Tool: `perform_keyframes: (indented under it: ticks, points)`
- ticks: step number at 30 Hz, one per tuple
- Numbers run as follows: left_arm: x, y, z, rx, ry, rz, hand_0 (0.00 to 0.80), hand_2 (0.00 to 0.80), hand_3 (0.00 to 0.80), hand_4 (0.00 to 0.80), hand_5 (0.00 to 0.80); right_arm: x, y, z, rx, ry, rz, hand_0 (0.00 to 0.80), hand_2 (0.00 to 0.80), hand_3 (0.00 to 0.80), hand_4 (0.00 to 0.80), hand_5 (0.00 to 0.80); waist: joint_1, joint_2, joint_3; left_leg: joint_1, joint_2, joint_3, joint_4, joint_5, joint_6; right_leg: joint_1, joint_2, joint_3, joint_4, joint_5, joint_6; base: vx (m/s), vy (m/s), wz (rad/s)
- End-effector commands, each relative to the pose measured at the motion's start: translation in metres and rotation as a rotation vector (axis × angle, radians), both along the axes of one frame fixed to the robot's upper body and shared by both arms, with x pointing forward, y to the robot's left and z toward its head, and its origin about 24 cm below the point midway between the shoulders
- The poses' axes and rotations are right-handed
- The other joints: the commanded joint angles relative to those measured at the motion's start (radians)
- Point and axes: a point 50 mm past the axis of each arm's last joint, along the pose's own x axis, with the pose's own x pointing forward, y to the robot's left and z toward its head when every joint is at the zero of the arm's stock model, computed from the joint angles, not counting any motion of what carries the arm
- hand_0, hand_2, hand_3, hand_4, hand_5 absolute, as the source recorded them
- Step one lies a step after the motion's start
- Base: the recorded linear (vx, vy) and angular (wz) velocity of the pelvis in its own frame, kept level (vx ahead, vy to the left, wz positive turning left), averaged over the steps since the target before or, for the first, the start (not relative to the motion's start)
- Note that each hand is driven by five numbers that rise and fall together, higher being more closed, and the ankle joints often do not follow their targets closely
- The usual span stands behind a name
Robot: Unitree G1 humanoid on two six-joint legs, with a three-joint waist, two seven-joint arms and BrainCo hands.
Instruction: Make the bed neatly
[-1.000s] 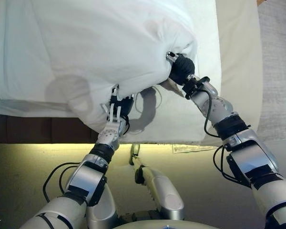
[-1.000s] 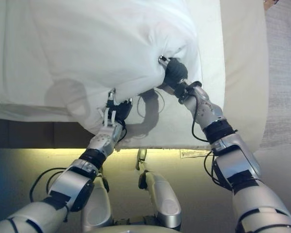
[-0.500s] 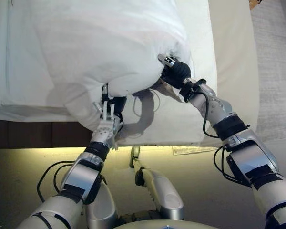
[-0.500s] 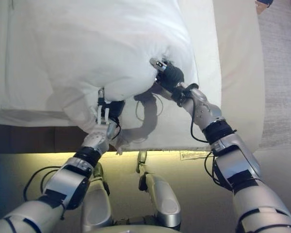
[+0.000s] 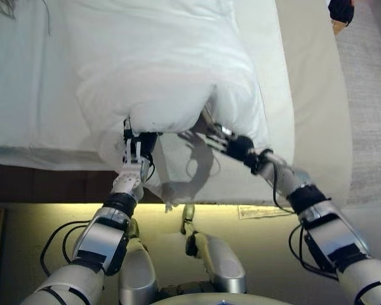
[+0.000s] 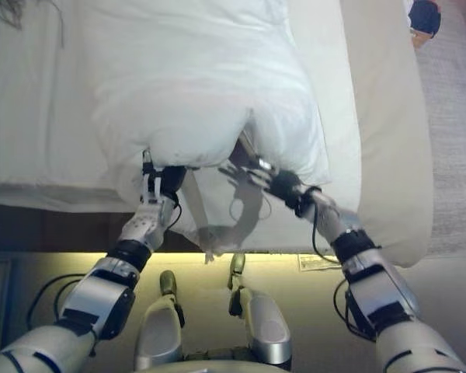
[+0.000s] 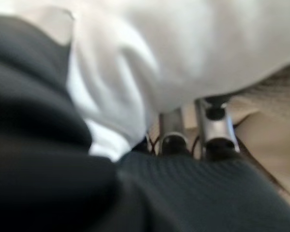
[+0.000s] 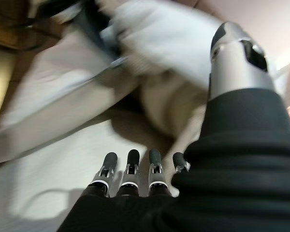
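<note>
Right now I see the plump white duvet (image 5: 165, 70) lying on the white-sheeted bed (image 5: 25, 95), bunched near the bed's front edge, with its near side lifted slightly off the sheet. My left hand (image 5: 134, 143) is pushed up into the duvet's lower left corner; in the left wrist view white cloth is bunched against the dark cover and over the fingers, so I cannot tell how they are set. My right hand (image 5: 227, 143) sits just off the duvet's lower right side, above the sheet, and its wrist view shows the fingers (image 8: 130, 162) stretched out straight with the thumb (image 8: 239, 58) apart, gripping nothing. A beige cloth bed base (image 5: 317, 95) runs along the right, beside grey carpet (image 5: 368, 114).
</note>
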Motion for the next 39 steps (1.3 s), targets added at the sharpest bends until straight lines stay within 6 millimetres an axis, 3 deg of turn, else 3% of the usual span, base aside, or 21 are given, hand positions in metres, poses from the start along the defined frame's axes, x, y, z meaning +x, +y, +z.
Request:
perform_keyframes:
  ticks: [1, 5, 13, 22, 28, 34, 39]
  points:
    - [0.002, -0.006, 0.028, 0.012, -0.210, -0.028, 0.800, 0.800, 0.800, 0.800, 0.800, -0.021, -0.009, -0.034, 0.028, 0.091, -0.016, 0.000, 0.000, 0.000, 0.000, 0.000, 0.029, 0.036, -0.150, -0.016, 0.009, -0.012, -0.005, 0.006, -0.014, 0.085, -0.092, -0.042, 0.073, -0.143, 0.143, 0.076, 0.093, -0.02]
    - [-0.013, 0.010, 0.008, 0.042, -0.179, 0.004, 0.800, 0.800, 0.800, 0.800, 0.800, -0.053, -0.029, -0.072, 0.032, 0.204, -0.067, 0.000, 0.000, 0.000, 0.000, 0.000, 0.038, 0.068, -0.202, 0.025, -0.002, -0.019, -0.033, 0.011, -0.008, 0.125, -0.097, -0.049, 0.064, -0.145, 0.148, 0.078, 0.081, 0.01]
    - [-0.050, 0.052, -0.032, 0.130, -0.073, 0.082, 0.800, 0.800, 0.800, 0.800, 0.800, -0.103, -0.055, -0.116, 0.071, 0.357, -0.210, 0.000, 0.000, 0.000, 0.000, 0.000, 0.080, 0.116, -0.300, 0.100, -0.023, -0.046, -0.097, 0.027, 0.001, 0.215, -0.096, -0.079, 0.028, -0.144, 0.146, 0.063, 0.053, 0.07]
    - [-0.100, 0.107, -0.070, 0.183, 0.060, 0.203, 0.800, 0.800, 0.800, 0.800, 0.800, -0.135, -0.075, -0.136, 0.085, 0.435, -0.304, 0.000, 0.000, 0.000, 0.000, 0.000, 0.138, 0.146, -0.346, 0.152, -0.039, -0.067, -0.149, 0.034, 0.003, 0.289, -0.098, -0.121, -0.029, -0.131, 0.150, -0.015, 0.045, 0.17]
    - [-0.156, 0.168, -0.095, 0.223, 0.234, 0.358, 0.800, 0.800, 0.800, 0.800, 0.800, -0.139, -0.081, -0.138, 0.091, 0.441, -0.320, 0.000, 0.000, 0.000, 0.000, 0.000, 0.174, 0.162, -0.368, 0.155, -0.047, -0.070, -0.164, 0.035, 0.002, 0.299, -0.108, -0.149, -0.077, -0.109, 0.165, -0.027, 0.047, 0.11]
    - [-0.225, 0.242, -0.089, 0.278, 0.388, 0.575, 0.800, 0.800, 0.800, 0.800, 0.800, -0.142, -0.088, -0.139, 0.101, 0.440, -0.358, 0.000, 0.000, 0.000, 0.000, 0.000, 0.202, 0.182, -0.380, 0.143, -0.054, -0.068, -0.164, 0.034, 0.008, 0.289, -0.120, -0.172, -0.077, -0.108, 0.178, -0.030, 0.051, 0.05]
    - [-0.268, 0.283, -0.070, 0.310, 0.469, 0.723, 0.800, 0.800, 0.800, 0.800, 0.800, -0.151, -0.100, -0.142, 0.093, 0.462, -0.414, 0.000, 0.000, 0.000, 0.000, 0.000, 0.214, 0.191, -0.380, 0.143, -0.056, -0.068, -0.164, 0.026, 0.009, 0.294, -0.121, -0.185, -0.077, -0.118, 0.183, -0.012, 0.051, 0.11]
